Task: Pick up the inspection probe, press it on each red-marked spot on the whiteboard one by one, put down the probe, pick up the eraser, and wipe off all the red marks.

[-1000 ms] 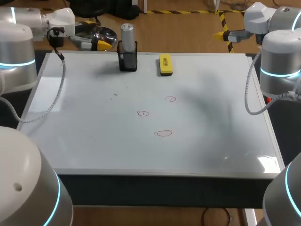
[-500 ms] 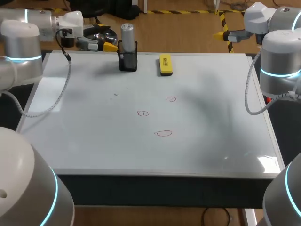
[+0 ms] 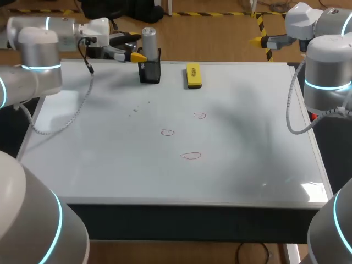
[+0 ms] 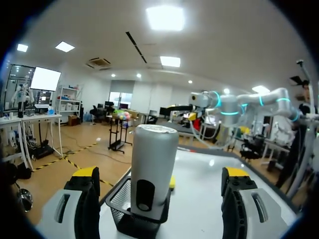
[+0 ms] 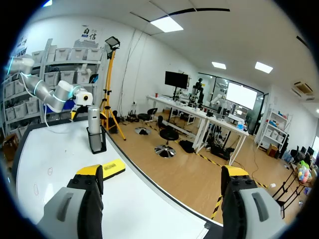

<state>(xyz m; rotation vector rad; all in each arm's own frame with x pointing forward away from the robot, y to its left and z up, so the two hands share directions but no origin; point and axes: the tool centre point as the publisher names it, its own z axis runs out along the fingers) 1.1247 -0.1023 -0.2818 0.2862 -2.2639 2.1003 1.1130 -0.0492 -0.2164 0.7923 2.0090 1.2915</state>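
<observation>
Saw left arm [image 3: 38, 49] come in from the left, forearm level along the far edge of the whiteboard [image 3: 110, 165]. Found left pincer [image 4: 160, 175] wide, holding nothing, yellow tips flanking the probe [image 4: 152, 167] without touching; probe just ahead, centred in the gap. Saw right arm [image 3: 327, 71] upright at the far right corner, right pincer [image 5: 163, 174] also wide and empty, off past the surface edge, well apart from everything. Noted grey cable [image 3: 74, 113] drooping from the left wrist over the board.

Nothing found blocking the probe from the left side. Logged whiteboard as flat, glossy, faintly smudged. Logged holder [image 3: 149, 71] as a black wire-mesh cup at the far edge, probe standing upright in it. Read probe as a smooth grey cylinder with a dark oval slot [image 4: 145, 194] low on its side. Spotted eraser [image 3: 193, 75], a yellow oblong block, flat, right of the holder, apart. Counted three thin red marks [image 3: 191, 155] mid-board, looped outlines, unwiped.
</observation>
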